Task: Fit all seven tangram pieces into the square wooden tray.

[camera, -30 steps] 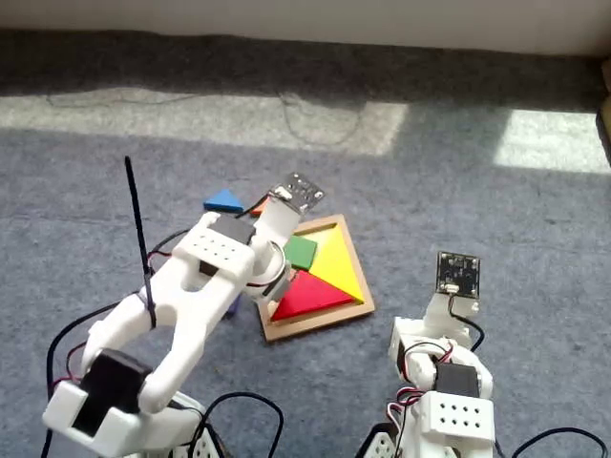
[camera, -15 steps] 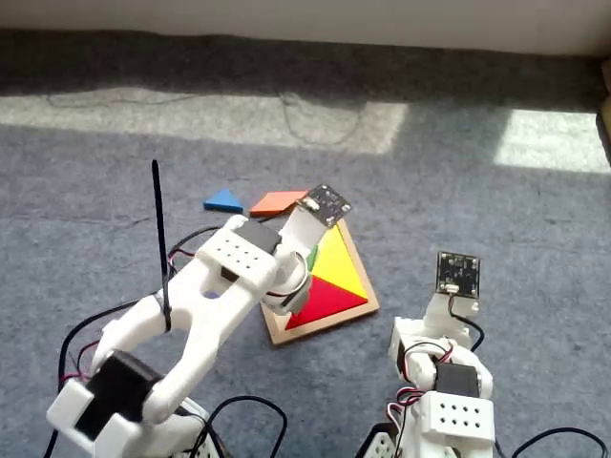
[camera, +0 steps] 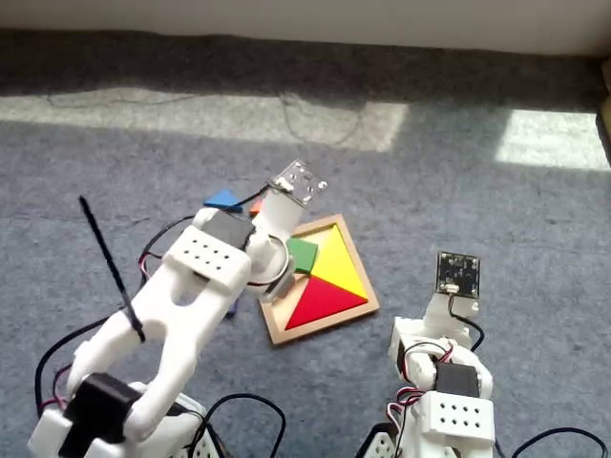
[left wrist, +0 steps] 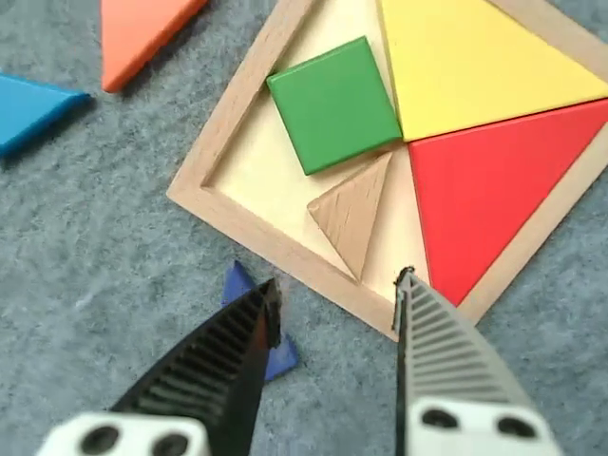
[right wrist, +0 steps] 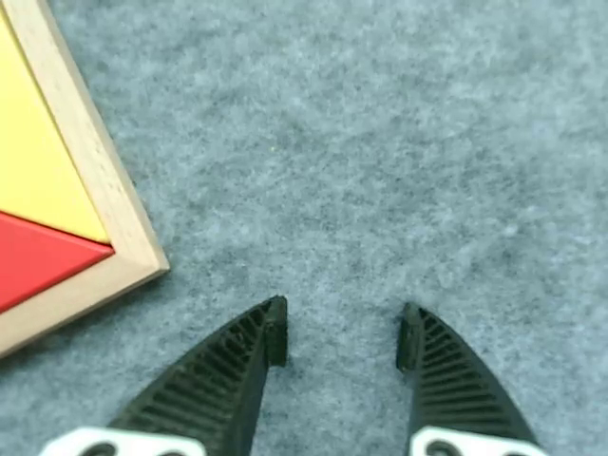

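Observation:
The square wooden tray (camera: 363, 307) (left wrist: 228, 223) lies on the grey carpet. It holds a yellow triangle (left wrist: 480, 66), a red triangle (left wrist: 503, 185), a green square (left wrist: 334, 103) and a small wooden triangle (left wrist: 351, 214). An orange piece (left wrist: 142, 33), a light blue triangle (left wrist: 28, 106) (camera: 223, 200) and a dark blue triangle (left wrist: 275, 347) lie on the carpet beside the tray. My left gripper (left wrist: 337, 290) hangs open over the tray's edge, with nothing between its fingers. My right gripper (right wrist: 342, 332) is open over bare carpet near the tray's corner (right wrist: 114, 256).
Grey carpet surrounds the tray. A thin cable (camera: 315, 119) runs across the sunlit strip at the back. A black rod (camera: 107, 258) sticks up from the left arm. The right arm's base (camera: 444, 382) sits at the front right.
The left arm swung right over the tray, then back left; its wrist now sits near the tray's far left corner. The right arm has not moved.

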Robot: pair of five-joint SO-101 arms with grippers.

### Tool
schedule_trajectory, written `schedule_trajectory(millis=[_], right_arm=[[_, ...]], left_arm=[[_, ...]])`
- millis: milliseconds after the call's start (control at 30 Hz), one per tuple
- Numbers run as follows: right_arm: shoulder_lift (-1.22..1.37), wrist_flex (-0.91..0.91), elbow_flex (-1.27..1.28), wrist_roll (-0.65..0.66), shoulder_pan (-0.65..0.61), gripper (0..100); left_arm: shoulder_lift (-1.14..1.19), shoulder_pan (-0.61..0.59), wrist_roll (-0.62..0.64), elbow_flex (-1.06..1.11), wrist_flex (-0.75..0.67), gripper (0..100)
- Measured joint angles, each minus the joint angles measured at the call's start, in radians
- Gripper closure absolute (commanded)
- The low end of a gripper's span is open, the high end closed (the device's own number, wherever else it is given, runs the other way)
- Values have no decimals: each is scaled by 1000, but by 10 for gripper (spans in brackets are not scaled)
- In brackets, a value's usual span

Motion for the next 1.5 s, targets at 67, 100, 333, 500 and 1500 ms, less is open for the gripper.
schedule_trajectory(millis=[67, 100, 333, 500, 1500], right_arm=[[0, 0, 0, 0, 0, 796], [0, 0, 0, 0, 0, 796], [0, 0, 0, 0, 0, 796], [0, 0, 0, 0, 0, 796], [0, 0, 0, 0, 0, 796]], left_arm=[[78, 0, 0, -2, -51, 790], [117, 0, 0, -9, -72, 790], [330, -2, 0, -129, -103, 790], [404, -2, 2, -209, -77, 795], [330, 104, -172, -275, 110, 873]])
